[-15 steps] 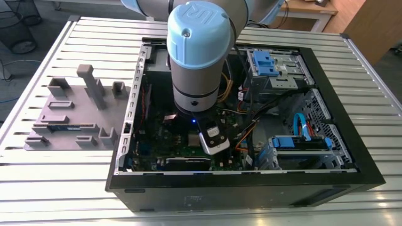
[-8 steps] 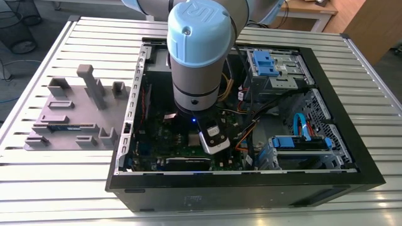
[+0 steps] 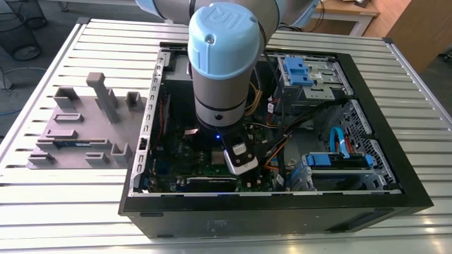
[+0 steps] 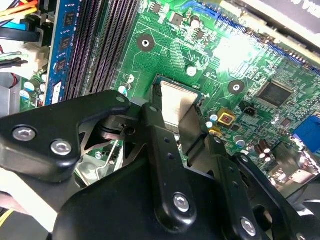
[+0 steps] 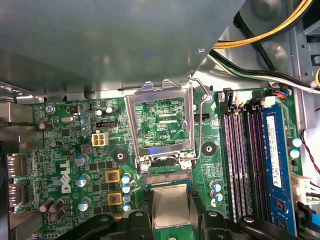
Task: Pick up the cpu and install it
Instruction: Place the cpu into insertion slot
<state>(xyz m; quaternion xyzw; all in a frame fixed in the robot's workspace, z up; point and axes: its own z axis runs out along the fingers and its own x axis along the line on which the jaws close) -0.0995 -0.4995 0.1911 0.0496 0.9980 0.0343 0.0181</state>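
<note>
My jaws stood narrow: my gripper (image 5: 171,202) pinched the cpu (image 4: 176,100) by two opposite edges, its silver top showing between my fingers (image 4: 159,135). I held it low over the green motherboard (image 5: 75,150), right at the socket and just beside the hinge of the flipped-open socket frame (image 5: 160,94). Whether the chip already touched the socket, I could not tell. The memory slots (image 5: 245,160) lay off to one side, and the board sat inside the open computer case (image 3: 282,217). I judged this the placing step, with the pick done. Seating the chip would call for keeping it square to the socket and going down gently, without force.
</note>
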